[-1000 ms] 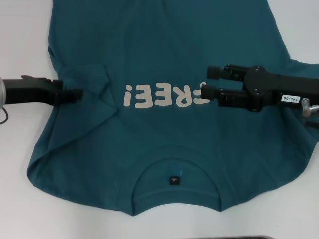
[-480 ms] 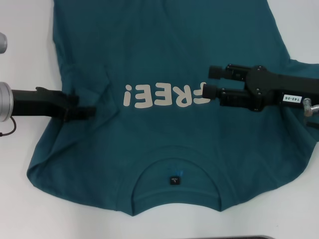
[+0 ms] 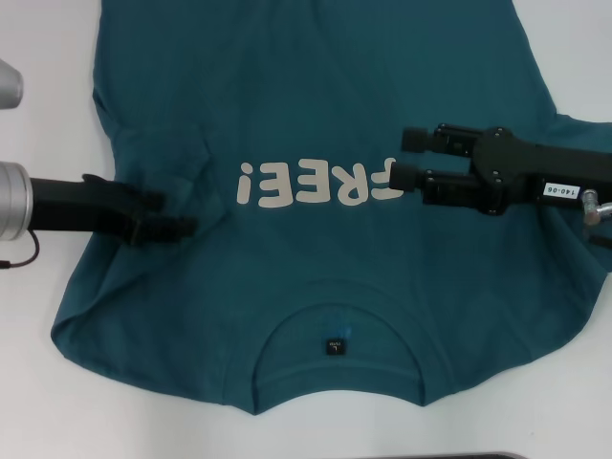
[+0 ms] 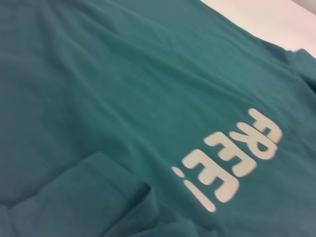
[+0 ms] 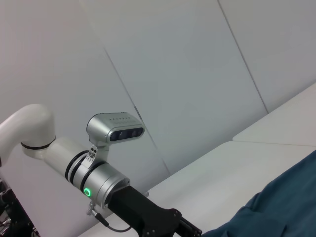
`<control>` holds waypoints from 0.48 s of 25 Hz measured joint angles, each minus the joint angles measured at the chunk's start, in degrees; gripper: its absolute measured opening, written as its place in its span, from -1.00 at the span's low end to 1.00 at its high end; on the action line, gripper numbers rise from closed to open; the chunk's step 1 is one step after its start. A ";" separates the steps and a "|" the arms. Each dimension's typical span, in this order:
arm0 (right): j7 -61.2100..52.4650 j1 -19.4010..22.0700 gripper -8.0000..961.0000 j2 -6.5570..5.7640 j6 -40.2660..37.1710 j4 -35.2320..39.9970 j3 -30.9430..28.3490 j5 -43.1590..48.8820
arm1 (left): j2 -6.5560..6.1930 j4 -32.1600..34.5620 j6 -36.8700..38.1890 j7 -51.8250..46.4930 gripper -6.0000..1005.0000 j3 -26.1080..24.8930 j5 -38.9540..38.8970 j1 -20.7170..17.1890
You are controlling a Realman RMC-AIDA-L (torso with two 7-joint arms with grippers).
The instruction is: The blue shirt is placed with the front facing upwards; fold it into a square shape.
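The blue shirt (image 3: 316, 124) lies spread front-up on the white table (image 3: 38, 402), "FREE!" lettering (image 3: 316, 184) reversed (the head and left wrist views show a folded sleeve). The left gripper (image 3: 177, 228) is part open over its fabric; the right gripper (image 3: 400, 158) hovers released, tagged "140-06".

I read off-white "FREE!" lettering (image 3: 316, 184) upside down on the blue shirt (image 3: 316, 86), its first letter partly covered, "140-06" on a white sticker (image 3: 555, 189) on the right arm, the black neck label (image 3: 334, 346) print stayed illegible to me

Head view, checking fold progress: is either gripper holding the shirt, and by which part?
The left gripper is not holding the dark teal-blue cotton T-shirt at its folded-in sleeve. The right gripper hovers open over the off-white lettering, holding nothing.
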State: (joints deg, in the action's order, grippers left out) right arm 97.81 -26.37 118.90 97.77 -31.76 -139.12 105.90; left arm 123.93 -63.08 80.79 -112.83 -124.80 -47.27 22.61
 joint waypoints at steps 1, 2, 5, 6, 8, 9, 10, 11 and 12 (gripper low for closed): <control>0.00 0.00 0.59 0.00 0.00 0.01 0.00 0.00 | 0.03 0.15 0.60 0.32 0.28 0.19 -0.01 0.04; 0.00 0.00 0.59 0.00 0.01 0.02 0.00 0.00 | 0.06 0.16 1.24 0.40 0.28 0.35 -0.02 0.04; 0.01 -0.08 0.59 0.00 0.04 -0.05 0.00 0.00 | 0.08 -0.13 3.18 0.51 0.28 0.51 -0.07 0.06; 0.01 -0.10 0.59 0.00 0.06 -0.07 0.00 0.00 | 0.10 -0.40 3.93 0.63 0.28 0.51 -0.17 0.06; 0.01 -0.13 0.59 0.00 0.09 -0.09 0.00 0.00 | 0.14 -1.13 4.87 0.87 0.28 0.33 -0.48 -0.03; 0.01 -0.14 0.59 0.00 0.10 -0.09 0.00 0.00 | 0.17 -1.43 4.88 0.90 0.28 0.20 -0.64 -0.14; 0.03 -0.14 0.59 0.00 0.11 -0.08 0.00 0.00 | 0.18 -1.76 4.79 0.92 0.28 0.08 -0.95 -0.27; 0.05 -0.14 0.59 0.00 0.11 -0.04 0.00 0.00 | 0.16 -1.89 4.62 0.92 0.28 0.03 -1.16 -0.34; 0.06 -0.15 0.59 0.00 0.13 -0.01 0.00 0.00 | 0.12 -1.98 3.96 0.91 0.28 -0.05 -1.51 -0.43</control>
State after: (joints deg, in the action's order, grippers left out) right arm 97.87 -26.51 118.90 97.90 -31.77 -139.13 105.90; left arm 124.05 -65.06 84.75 -111.91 -124.85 -48.78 22.18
